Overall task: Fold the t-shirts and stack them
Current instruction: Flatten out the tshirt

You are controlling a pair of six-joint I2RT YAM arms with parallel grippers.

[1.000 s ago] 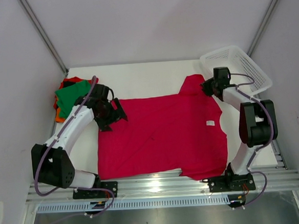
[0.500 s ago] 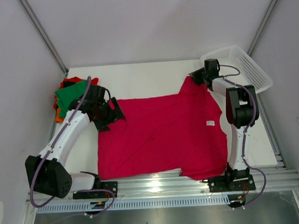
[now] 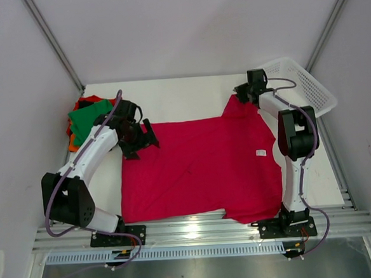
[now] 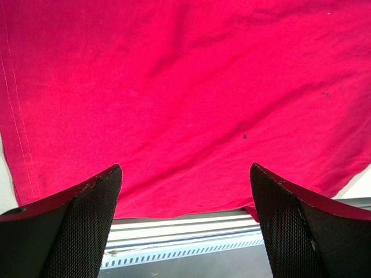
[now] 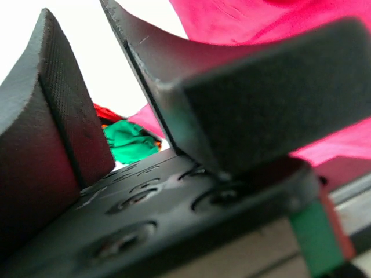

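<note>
A crimson-red t-shirt (image 3: 200, 166) lies spread flat on the white table, its small white neck tag (image 3: 261, 152) towards the right. It fills the left wrist view (image 4: 185, 75). My left gripper (image 3: 147, 136) is open and empty well above the shirt's far left corner, with its fingers (image 4: 75, 226) wide apart. My right gripper (image 3: 241, 92) is at the far edge of the shirt's far right sleeve. Its fingers (image 5: 232, 87) are slightly apart with nothing between them. A pile of green, orange and red t-shirts (image 3: 85, 117) lies at the far left and also shows in the right wrist view (image 5: 130, 142).
A white plastic mesh basket (image 3: 299, 83) stands tilted at the far right corner, just behind the right arm. Grey walls close in the table on three sides. A metal rail (image 3: 198, 230) runs along the near edge, and the shirt's near hem reaches it.
My right gripper has moved back and left, from the sleeve's right side to its far edge. My left gripper has hardly moved at the shirt's far left corner. The shirt has not moved.
</note>
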